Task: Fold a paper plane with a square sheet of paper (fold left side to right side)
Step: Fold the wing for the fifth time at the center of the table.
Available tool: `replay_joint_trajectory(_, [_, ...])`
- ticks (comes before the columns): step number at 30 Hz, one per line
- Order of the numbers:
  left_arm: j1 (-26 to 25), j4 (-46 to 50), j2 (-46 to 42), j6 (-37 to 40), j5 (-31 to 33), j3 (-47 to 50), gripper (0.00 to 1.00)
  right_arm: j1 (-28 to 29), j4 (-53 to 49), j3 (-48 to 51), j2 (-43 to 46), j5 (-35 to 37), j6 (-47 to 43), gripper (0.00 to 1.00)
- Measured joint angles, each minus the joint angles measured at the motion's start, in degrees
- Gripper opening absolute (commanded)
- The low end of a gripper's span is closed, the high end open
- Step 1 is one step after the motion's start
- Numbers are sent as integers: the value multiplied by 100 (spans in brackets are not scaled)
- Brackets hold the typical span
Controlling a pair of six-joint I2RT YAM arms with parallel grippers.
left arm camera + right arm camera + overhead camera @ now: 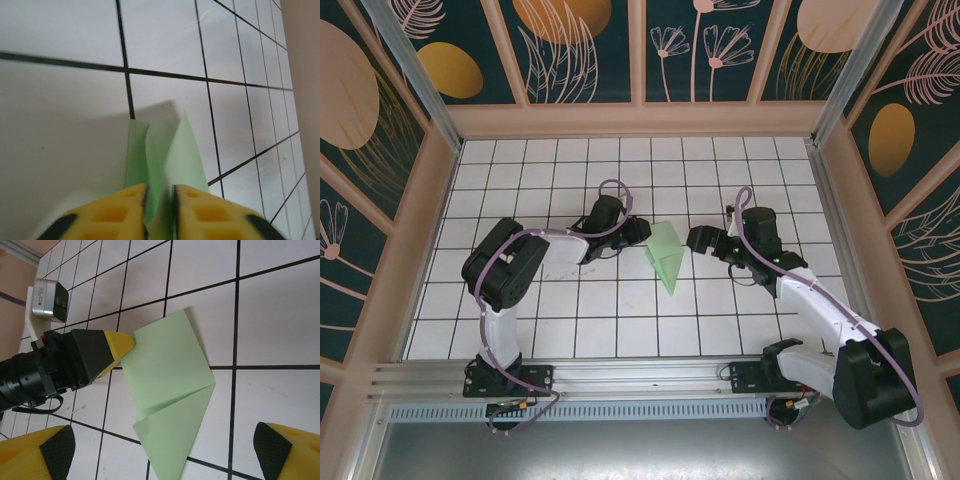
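Left claw (159, 202) nearly closed, pinching paper plane (187, 155) edge; my r. claw (165, 452) wide open, empty, hovering near it.

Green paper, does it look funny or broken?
Not broken. The green paper isn't lying flat: the left gripper pinches one edge, so a flap stands up off the tiles. Its folded layers don't seem to line up neatly near the pointed end. No tears show. The right gripper hangs open beside it, not touching.
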State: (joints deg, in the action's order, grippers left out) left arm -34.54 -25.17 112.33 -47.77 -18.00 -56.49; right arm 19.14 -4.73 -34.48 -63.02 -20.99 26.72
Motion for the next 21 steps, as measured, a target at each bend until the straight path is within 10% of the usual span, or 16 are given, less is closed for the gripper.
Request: replay_joint_trajectory(21, [92, -1086, -1486, 920, -911, 1674, 0, -177, 1836, -216, -2472, -2544, -741, 72])
